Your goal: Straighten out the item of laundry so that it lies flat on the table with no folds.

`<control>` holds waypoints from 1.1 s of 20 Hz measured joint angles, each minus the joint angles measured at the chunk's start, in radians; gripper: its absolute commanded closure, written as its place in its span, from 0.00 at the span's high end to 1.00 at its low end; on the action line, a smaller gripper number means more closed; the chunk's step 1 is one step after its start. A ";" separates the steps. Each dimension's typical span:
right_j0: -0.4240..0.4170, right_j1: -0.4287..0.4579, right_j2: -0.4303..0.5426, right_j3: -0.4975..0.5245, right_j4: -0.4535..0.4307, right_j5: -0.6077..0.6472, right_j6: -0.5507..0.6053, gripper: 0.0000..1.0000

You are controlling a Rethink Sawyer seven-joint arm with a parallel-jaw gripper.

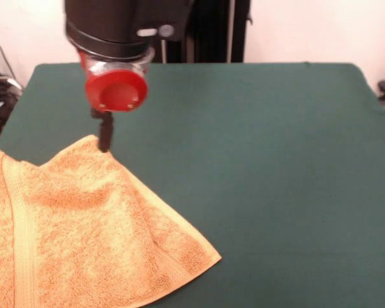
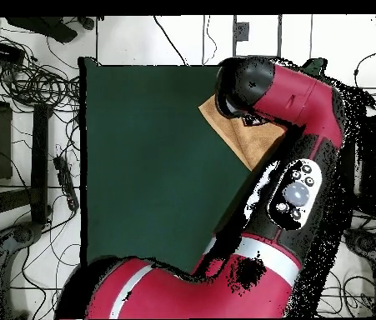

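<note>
towel (image 1: 83,231): sitting in the lower left of the front view, running off the left and bottom edges; orange-tan terry, bunched rather than flat, one corner peaking up in line with the fingers, another corner pointing out to the right on the green

woven band (image 1: 22,237): running top to bottom near the left edge of the front view; a second band showing along the right-hand edge near the pointed corner

fingers (image 1: 104,138): poking down as a thin dark tip under the red round part, hovering above the towel; not pinching it or resting there

arm (image 2: 283,108): coming down from the upper left in the front view; in the overhead view, sweeping from the bottom up to the upper right and covering most of the towel

towel from above (image 2: 224,121): only a tan wedge peeking out beside the arm, upper right of the green

desk (image 1: 263,167): dark green cloth, filling much of the front view but less of the overhead view
</note>
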 measured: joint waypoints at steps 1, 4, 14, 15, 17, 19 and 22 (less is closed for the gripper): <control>0.007 0.000 0.000 0.004 0.005 -0.004 0.000 1.00; 0.026 0.002 0.006 0.020 0.022 -0.034 0.000 1.00; 0.042 0.030 0.032 0.074 0.048 -0.235 0.000 1.00; 0.042 0.034 0.032 0.076 0.048 -0.244 0.000 1.00; 0.042 0.043 0.032 0.082 0.048 -0.260 0.000 1.00; 0.042 0.053 0.032 0.087 0.048 -0.274 0.000 1.00; 0.042 0.068 0.033 0.095 0.049 -0.287 0.000 1.00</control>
